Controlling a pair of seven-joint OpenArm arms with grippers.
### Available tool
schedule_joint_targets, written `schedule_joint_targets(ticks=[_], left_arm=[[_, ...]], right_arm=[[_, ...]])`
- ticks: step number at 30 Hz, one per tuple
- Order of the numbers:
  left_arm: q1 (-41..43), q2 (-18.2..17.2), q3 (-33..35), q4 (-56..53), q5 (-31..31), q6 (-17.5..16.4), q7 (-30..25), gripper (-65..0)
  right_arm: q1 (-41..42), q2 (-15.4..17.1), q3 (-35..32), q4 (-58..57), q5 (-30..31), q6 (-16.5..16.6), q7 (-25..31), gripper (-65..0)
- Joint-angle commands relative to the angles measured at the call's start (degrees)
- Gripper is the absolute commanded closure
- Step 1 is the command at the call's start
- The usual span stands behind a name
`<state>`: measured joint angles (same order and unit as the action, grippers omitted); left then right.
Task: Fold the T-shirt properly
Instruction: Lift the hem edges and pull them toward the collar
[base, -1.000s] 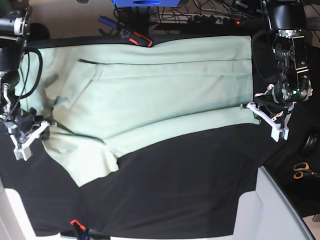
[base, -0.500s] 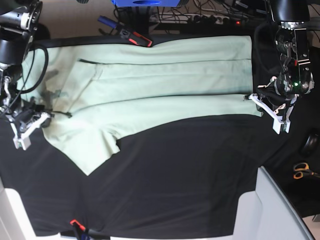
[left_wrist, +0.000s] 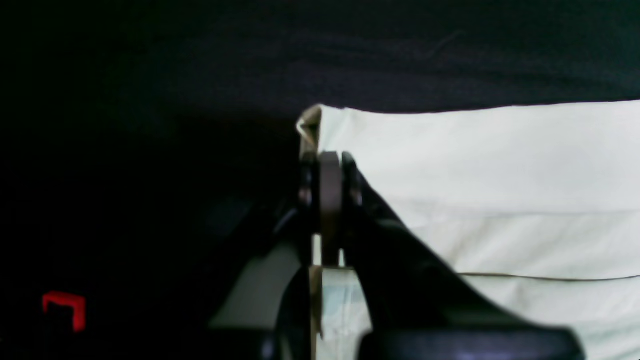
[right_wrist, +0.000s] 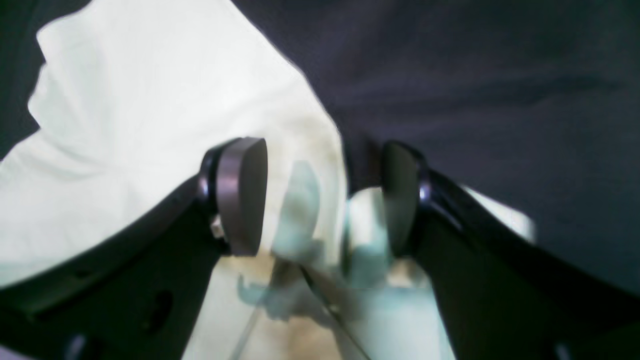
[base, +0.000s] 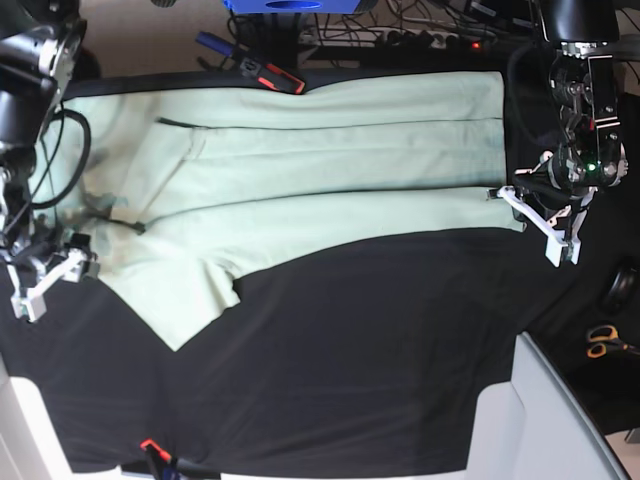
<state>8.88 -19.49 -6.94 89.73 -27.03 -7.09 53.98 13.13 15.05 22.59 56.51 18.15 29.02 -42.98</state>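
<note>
The pale mint-green T-shirt lies along the back half of the black table cloth, folded lengthwise, with one sleeve sticking out toward the front left. My left gripper is at the shirt's right hem. In the left wrist view it is shut on the hem corner of the T-shirt. My right gripper is at the shirt's left edge. In the right wrist view it is open, with the T-shirt lying loose under and between the pads.
Orange-handled scissors lie off the table at the right. A red-and-black tool and cables lie behind the shirt's back edge. A white surface sits at the front right corner. A red clip holds the cloth's front edge.
The shirt's front edge was carried back over the body, narrowing it. The right gripper has let go of the cloth. The left gripper kept its hold.
</note>
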Motion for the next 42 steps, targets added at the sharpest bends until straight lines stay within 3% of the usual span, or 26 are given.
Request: schedule_joint_targets(ticks=[1,7,14,17,21,22,31,42], left_arm=[[-0.49,-0.78,-0.40,1.12,-0.18,0.28,-0.83,0.0],[-0.49,-0.78,-0.40,1.12,-0.18,0.28,-0.83,0.0],[-0.49,-0.78,-0.40,1.04,-0.18,0.28,-0.83,0.0],[-0.49,-0.78,-0.40,0.95,-0.18,0.28,-0.83,0.0],[-0.49,-0.78,-0.40,0.86,-0.18,0.28,-0.83,0.0],[-0.49,-0.78,-0.40,0.86,-0.18,0.28,-0.83,0.0],[-0.84,-0.78,-0.40,1.12,-0.18,0.28,-0.83,0.0],[-0.75,-0.78,-0.40,1.21,-0.18,0.28,-0.83,0.0]], right_arm=[[2.04,1.52,0.14,-0.64,0.53,0.13,1.00,-34.8],[4.41,2.40,-5.93,-5.48,0.53,-0.22,4.43,-34.8],[4.77,2.14,-6.98,-8.82,0.53,-0.05,5.66,-34.0],[4.77,2.14,-6.98,-8.82,0.53,0.04,5.93,-23.6],[4.77,2.31,-7.07,-8.82,0.53,0.13,5.75,-1.3],[4.77,2.31,-7.07,-8.82,0.53,0.13,5.66,0.0],[4.68,3.28,-7.07,-5.39,0.53,0.13,5.14,-0.1],[2.04,4.51,-6.37,7.44,0.79,0.13,-5.59,-0.1]])
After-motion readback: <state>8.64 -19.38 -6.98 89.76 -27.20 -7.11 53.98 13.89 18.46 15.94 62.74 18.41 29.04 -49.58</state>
